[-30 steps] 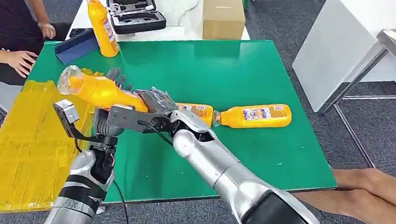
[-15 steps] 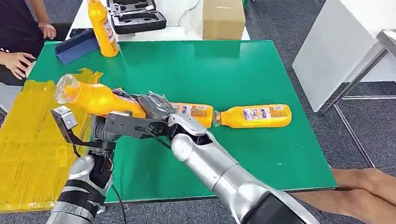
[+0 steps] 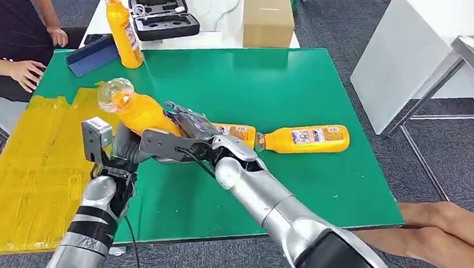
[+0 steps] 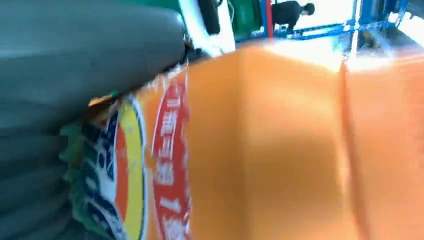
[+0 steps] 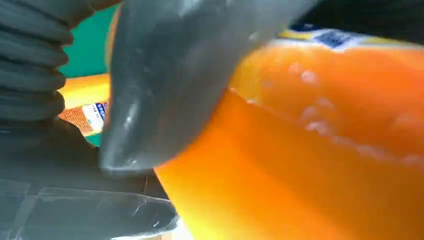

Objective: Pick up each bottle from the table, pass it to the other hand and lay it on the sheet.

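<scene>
While both arms meet left of centre in the head view, an orange bottle [image 3: 138,110] hangs tilted above the green table [image 3: 299,88], its clear capped end pointing to the upper left. The right hand [image 3: 188,123] holds its dark fingers open beside the bottle's lower body, and the right wrist view shows the thick grey thumb [image 5: 170,75] pressed against the orange side. The left hand [image 3: 125,147] sits just beneath the bottle; the left wrist view has the label right against its ribbed cover, yet I cannot tell whether its fingers are clamped on it. Two more bottles [image 3: 306,138] lie end to end on the table at centre right, and another bottle [image 3: 122,32] stands upright at the upper left. The yellow sheet [image 3: 27,171] covers the table's left side. A person's hand [image 3: 27,71] rests at the far left edge.
</scene>
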